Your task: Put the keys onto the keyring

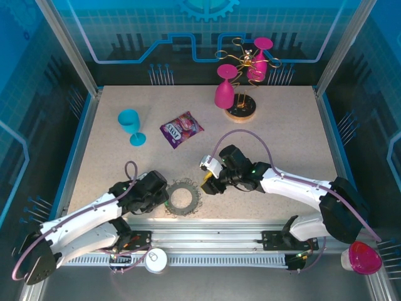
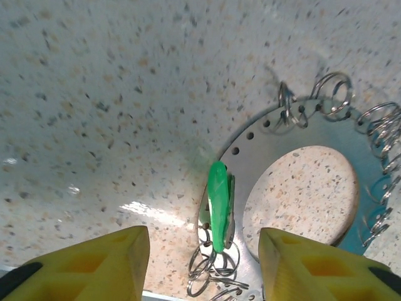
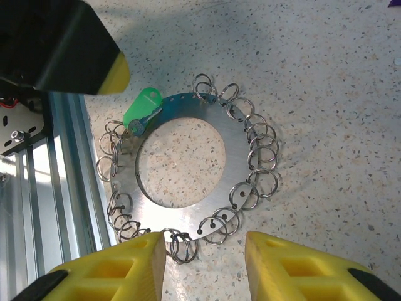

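The keyring (image 1: 182,198), a flat metal ring fringed with wire loops, lies near the table's front edge between my two grippers. A key with a bright green head (image 2: 218,204) stands on edge against the keyring's rim (image 2: 326,128), its lower end among the wire loops (image 2: 210,266). My left gripper (image 2: 203,251) is open around it, with its yellow fingers (image 2: 106,263) well clear of the key on both sides. In the right wrist view the same green key (image 3: 143,105) rests on the keyring (image 3: 188,210) at its far side. My right gripper (image 3: 202,251) hovers open just to the right of the keyring, holding nothing.
A purple snack packet (image 1: 181,129) and a blue goblet (image 1: 131,123) stand further back. A glass rack on a round wooden base (image 1: 241,111) holds pink glasses at the back. The metal rail (image 3: 62,188) runs right beside the keyring. My left finger (image 3: 62,44) looms above the key.
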You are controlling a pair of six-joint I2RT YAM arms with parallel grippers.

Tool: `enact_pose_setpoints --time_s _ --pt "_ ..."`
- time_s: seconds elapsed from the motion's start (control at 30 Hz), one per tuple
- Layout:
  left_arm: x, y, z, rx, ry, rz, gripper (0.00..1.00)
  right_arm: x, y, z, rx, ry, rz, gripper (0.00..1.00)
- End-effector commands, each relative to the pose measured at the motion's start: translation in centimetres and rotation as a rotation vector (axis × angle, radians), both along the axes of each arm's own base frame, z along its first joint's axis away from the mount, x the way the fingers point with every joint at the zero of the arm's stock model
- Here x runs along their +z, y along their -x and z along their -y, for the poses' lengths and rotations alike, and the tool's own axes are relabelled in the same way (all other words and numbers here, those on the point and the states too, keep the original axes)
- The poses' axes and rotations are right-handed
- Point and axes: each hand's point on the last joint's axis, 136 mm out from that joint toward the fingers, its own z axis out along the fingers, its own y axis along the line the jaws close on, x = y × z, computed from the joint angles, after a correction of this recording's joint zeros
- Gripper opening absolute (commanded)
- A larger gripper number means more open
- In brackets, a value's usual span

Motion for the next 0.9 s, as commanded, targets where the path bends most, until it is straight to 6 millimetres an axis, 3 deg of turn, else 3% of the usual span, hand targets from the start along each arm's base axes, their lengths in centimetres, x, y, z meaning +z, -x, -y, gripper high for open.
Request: enact_pose_setpoints --time_s 0.0,0.27,0.47,0.57,0.67,0.87 --pt "-0.8 -0.3 2.0 -0.011 0.064 -0.037 0.42 0.1 0.0 0.3 -0.016 -0.010 0.006 0.39" --pt "-2.8 -1.2 2.8 -0.011 0.044 -0.065 0.28 0.1 0.4 1.1 -0.025 -0.010 0.007 0.38" --pt "-2.4 -1.5 2.7 -0.017 0.030 -0.050 0.07 0.2 0.3 1.3 -0.029 -0.016 0.010 0.38" --pt "-1.1 -2.0 2.5 -0.046 0.014 -0.010 0.00 0.4 0.2 1.3 -0.038 -0.026 0.003 0.38" --pt "1.2 -3.1 2.9 -0.113 0.006 0.074 0.00 0.8 -0.4 1.7 -0.066 -0.042 0.001 0.38" --pt "7.5 -6.0 5.0 -0.341 0.017 0.347 0.00 2.7 -1.7 3.2 -0.128 -0.098 0.010 0.36"
